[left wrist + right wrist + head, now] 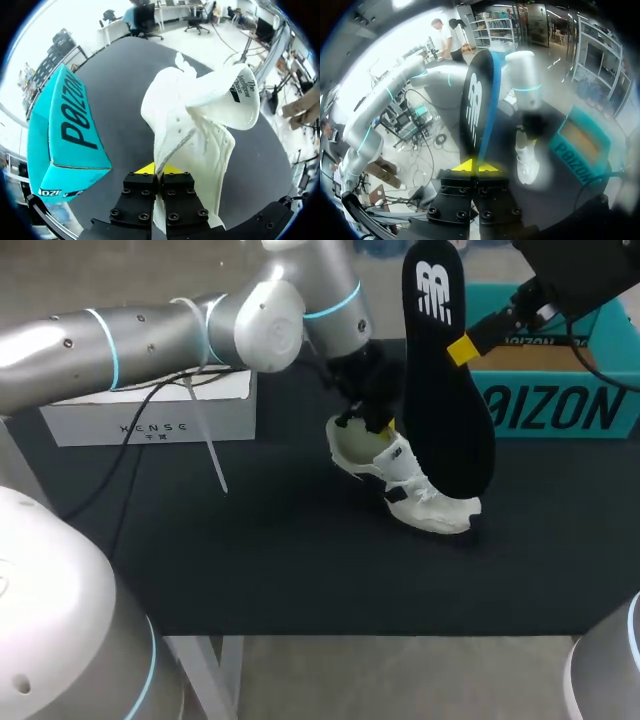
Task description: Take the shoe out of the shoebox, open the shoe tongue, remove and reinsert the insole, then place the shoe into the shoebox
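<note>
A white shoe [415,490] lies on the black mat [250,560], toe toward the front right. My left gripper [366,418] is at its heel end. In the left wrist view this gripper [159,169] is shut on the rim of the shoe [190,130], and the tongue [227,95] is folded outward ahead of it. My right gripper [460,350] is shut on the edge of the black insole [445,380], holding it upright in the air over the shoe. The right wrist view shows the insole [477,112] rising from the yellow tips [476,166], with the shoe [526,162] below.
The teal shoebox [560,400] stands open at the back right, also seen beside the shoe [65,130] [582,150]. A white box [150,415] sits at the back left under my left arm [150,335]. Bare mat lies in front of the shoe.
</note>
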Motion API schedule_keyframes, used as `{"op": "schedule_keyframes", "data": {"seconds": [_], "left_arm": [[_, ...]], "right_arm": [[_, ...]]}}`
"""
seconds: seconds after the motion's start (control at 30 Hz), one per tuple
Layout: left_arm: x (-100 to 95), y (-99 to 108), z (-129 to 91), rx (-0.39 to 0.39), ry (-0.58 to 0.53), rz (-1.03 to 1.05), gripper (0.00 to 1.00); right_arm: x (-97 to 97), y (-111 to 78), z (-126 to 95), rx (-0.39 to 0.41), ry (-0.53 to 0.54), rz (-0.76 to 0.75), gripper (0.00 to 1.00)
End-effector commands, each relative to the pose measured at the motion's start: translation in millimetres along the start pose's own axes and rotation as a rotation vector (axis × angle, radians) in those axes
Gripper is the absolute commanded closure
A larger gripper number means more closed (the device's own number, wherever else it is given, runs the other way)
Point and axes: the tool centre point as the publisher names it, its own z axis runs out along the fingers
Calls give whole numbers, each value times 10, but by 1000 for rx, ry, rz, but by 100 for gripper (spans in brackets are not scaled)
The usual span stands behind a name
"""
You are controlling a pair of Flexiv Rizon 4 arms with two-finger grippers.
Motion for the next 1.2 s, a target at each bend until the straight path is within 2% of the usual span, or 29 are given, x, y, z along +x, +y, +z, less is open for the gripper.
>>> {"op": "schedule_keyframes", "data": {"seconds": [0.03,0.27,0.5,0.83,1.2], "left_arm": [[-163,-35,-141,85,223,312,100],[-226,-264,-198,115,397,555,100],[-95,-438,45,124,550,671,100],[92,-453,303,101,649,714,100],[198,-481,487,90,675,688,100]], "right_arm": [[-3,27,4,6,0,1,100],[-3,27,4,6,0,1,100],[-3,27,4,6,0,1,100],[-3,27,4,6,0,1,100],[-3,27,4,6,0,1,100]]}}
